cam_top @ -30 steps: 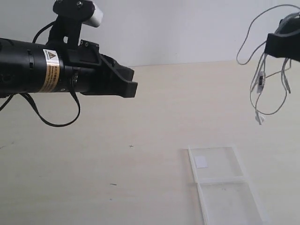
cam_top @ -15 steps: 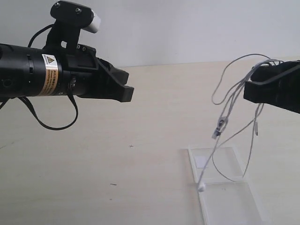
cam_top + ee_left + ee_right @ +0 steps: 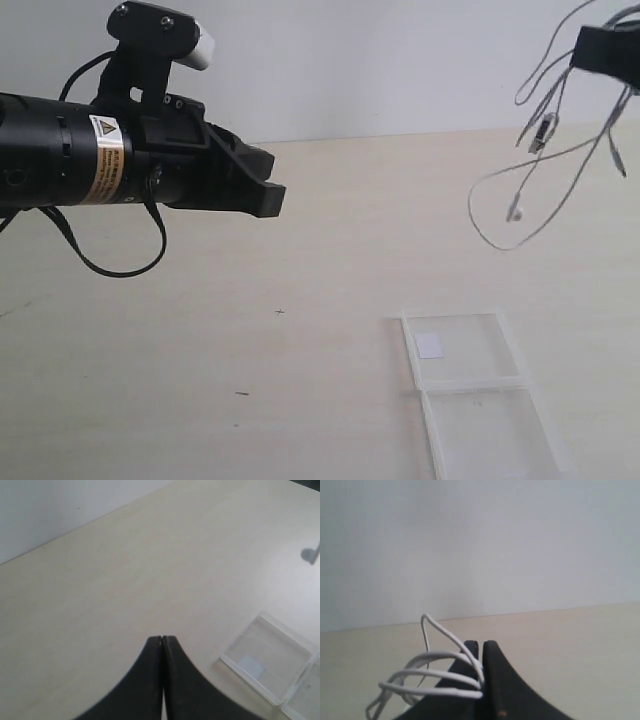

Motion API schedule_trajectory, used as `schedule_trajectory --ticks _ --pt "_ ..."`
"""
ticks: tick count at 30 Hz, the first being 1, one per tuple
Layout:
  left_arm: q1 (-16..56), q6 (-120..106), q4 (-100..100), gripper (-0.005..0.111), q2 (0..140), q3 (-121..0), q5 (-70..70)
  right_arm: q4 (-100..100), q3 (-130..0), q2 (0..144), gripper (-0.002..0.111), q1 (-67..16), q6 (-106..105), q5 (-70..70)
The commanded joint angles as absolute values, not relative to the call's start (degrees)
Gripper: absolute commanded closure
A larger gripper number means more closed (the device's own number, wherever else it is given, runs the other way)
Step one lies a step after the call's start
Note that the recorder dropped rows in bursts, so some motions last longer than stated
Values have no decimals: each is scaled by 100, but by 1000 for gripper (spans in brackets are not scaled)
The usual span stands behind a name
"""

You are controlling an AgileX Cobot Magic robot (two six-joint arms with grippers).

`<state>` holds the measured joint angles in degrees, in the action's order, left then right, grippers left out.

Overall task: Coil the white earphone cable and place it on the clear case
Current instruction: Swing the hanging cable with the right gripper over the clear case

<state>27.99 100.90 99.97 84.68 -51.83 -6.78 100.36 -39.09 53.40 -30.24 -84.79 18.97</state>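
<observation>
Black R gripper (image 3: 482,645) jaws clamped on several looped strands of the white earphone cable (image 3: 543,133). It is held high at far right, w/ loops, remote and an earbud dangling in the air. Black L gripper (image 3: 161,639) jaws pressed together, nothing btwn them; its arm lies roughly horizontal over the left side. Flat clear case (image 3: 470,384), two square panels w/ whitish edges, lies open on the pale matte table (image 3: 330,260), well apart from the cable. Plain whitish wall (image 3: 400,60) behind.

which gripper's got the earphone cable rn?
The right gripper: it is shut on the white earphone cable, whose loops dangle above the table. The left gripper is shut too, but with nothing between its jaws.
</observation>
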Motion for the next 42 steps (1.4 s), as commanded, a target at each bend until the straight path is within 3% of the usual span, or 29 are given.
schedule_trajectory --ticks 1,7,16,23,32,35,39,42 --pt "2789 10059 9995 107 8469 -5154 -628 9995 -4092 5348 108 -3001 -7924 1202" --pt "2789 10059 9995 107 8469 -5154 -651 9995 -4092 5348 108 -3001 -6825 -152" --pt "2789 10059 9995 107 8469 -5154 -684 9649 -4106 5326 108 -3001 -6118 -886" --pt "2789 10059 9995 107 8469 -5154 -766 5962 -4106 5470 108 -3001 -4443 -835" --pt "2789 10087 9995 107 8469 -5154 -872 496 -4106 6035 108 -2992 713 -1080" --pt "2789 10087 9995 107 8469 -5154 -872 -918 -4459 6086 108 -2980 2361 -2372" --pt "2789 10087 9995 107 8469 -5154 -855 -897 -5591 6086 108 -2980 2200 -4311" --pt "2789 10087 9995 107 8469 -5154 -855 -911 -6003 6086 108 -2980 2200 -4970"
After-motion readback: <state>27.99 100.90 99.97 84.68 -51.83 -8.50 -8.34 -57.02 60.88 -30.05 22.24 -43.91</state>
